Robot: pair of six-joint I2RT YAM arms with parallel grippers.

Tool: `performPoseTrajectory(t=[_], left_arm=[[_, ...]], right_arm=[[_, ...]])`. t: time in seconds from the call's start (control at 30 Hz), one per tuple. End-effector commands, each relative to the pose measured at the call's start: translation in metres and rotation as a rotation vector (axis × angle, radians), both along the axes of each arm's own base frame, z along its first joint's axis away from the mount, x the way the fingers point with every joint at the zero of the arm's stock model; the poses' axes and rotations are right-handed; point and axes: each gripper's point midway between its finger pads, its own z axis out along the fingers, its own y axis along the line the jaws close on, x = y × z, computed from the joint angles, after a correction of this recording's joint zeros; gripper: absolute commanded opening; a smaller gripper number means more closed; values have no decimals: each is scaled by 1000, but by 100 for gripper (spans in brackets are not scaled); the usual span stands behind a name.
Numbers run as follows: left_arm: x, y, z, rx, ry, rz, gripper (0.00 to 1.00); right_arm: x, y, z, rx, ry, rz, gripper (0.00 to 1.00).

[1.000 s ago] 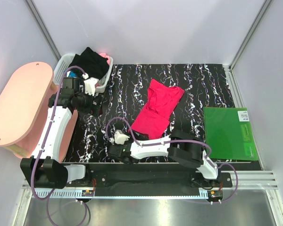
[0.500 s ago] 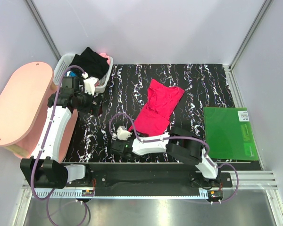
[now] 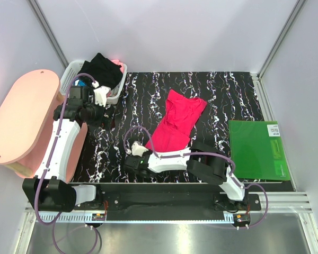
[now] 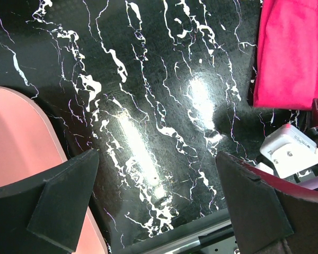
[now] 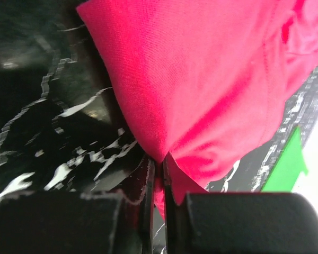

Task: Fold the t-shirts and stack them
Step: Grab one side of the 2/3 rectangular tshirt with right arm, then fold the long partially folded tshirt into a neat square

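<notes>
Lying unfolded and well apart: two t-shirts, one red, one black.

Showing the pinkish-red t-shirt (image 3: 176, 124) sprawling rumpled and slantwise near the middle of the black marbled table (image 3: 222, 95), its wider end reaching toward the far right and the cloth narrowing toward the near left. Gathering there into a small peak, with the near edge pinched between the closed fingers of the right gripper (image 5: 158, 159). Showing the black t-shirt (image 3: 102, 71) heaping in a crumpled bundle in the white basket (image 3: 69, 71) at the far-left corner, bulging above its rim.

The green mat (image 3: 258, 149) lies at the marbled table's (image 3: 222, 95) right, the basket (image 3: 69, 73) far-left.
</notes>
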Motion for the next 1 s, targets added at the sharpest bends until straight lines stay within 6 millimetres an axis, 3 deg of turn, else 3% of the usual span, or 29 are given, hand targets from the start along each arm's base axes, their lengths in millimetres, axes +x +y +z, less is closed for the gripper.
performPoseTrajectory(t=[0.0,0.03,0.07,0.1,0.13,0.17,0.23,0.33,0.43,0.6,0.87,0.97], left_arm=[[7,-2,25,-13,-85,2,99],[6,-2,26,-14,-89,0,99],[6,-2,26,-13,-89,-1,99],[5,-2,28,-13,-94,-1,99],[5,-2,28,-13,-94,-1,99],[5,-2,28,-13,-95,-1,99],[4,-2,30,-14,-98,-2,99],[2,-2,34,-11,-106,-4,99],[0,0,39,-1,-120,-5,99],[-3,1,41,7,-126,-4,99],[-3,1,40,4,-120,-8,99],[-2,1,40,6,-118,-9,99]], right_arm=[[-31,34,17,131,128,8,4],[-39,35,23,121,144,20,4],[-52,53,36,159,136,47,4],[-60,58,43,163,136,56,4],[-69,56,50,134,138,56,4],[-75,70,63,167,132,66,4],[-96,76,71,161,167,93,4],[-117,91,87,234,225,115,4],[-126,98,106,314,262,115,4],[-111,89,126,382,270,78,4],[-41,54,160,510,223,-31,3],[-24,45,169,521,197,-48,2]])
